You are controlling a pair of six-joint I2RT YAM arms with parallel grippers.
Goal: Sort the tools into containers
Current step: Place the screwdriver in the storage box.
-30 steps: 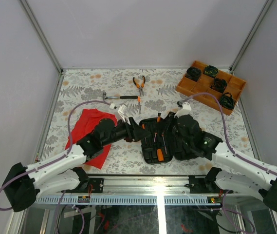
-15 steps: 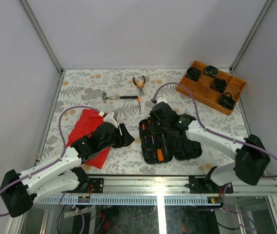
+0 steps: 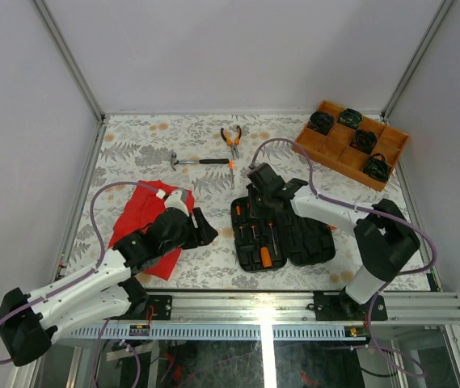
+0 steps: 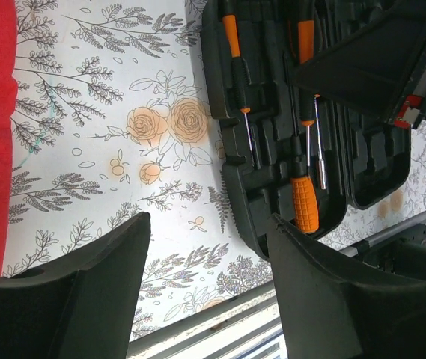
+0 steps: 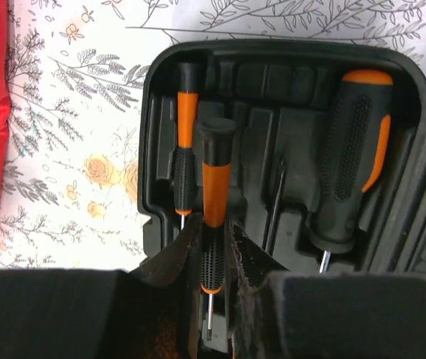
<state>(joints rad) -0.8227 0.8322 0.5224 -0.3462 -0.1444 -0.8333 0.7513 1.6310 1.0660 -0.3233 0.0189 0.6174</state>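
The black tool case (image 3: 294,242) lies open at the table's near middle and also shows in the right wrist view (image 5: 287,82). My right gripper (image 3: 263,187) hovers over its far end. It is shut (image 5: 213,239) on a small orange-and-black screwdriver (image 5: 214,187). Another small screwdriver (image 5: 185,142) and a large one (image 5: 355,149) lie in slots. My left gripper (image 3: 203,227) is open and empty (image 4: 207,221), just left of the case (image 4: 370,157). The pliers (image 3: 230,139) and the hammer (image 3: 201,162) lie on the table farther back.
A red cloth (image 3: 142,217) lies under my left arm. An orange tray (image 3: 317,147) of black round items stands at the back right. The table's near metal rail (image 4: 287,314) runs below my left gripper.
My right arm has come down over the case's far end with the gripper. My left gripper has drawn back to the left, away from the case.
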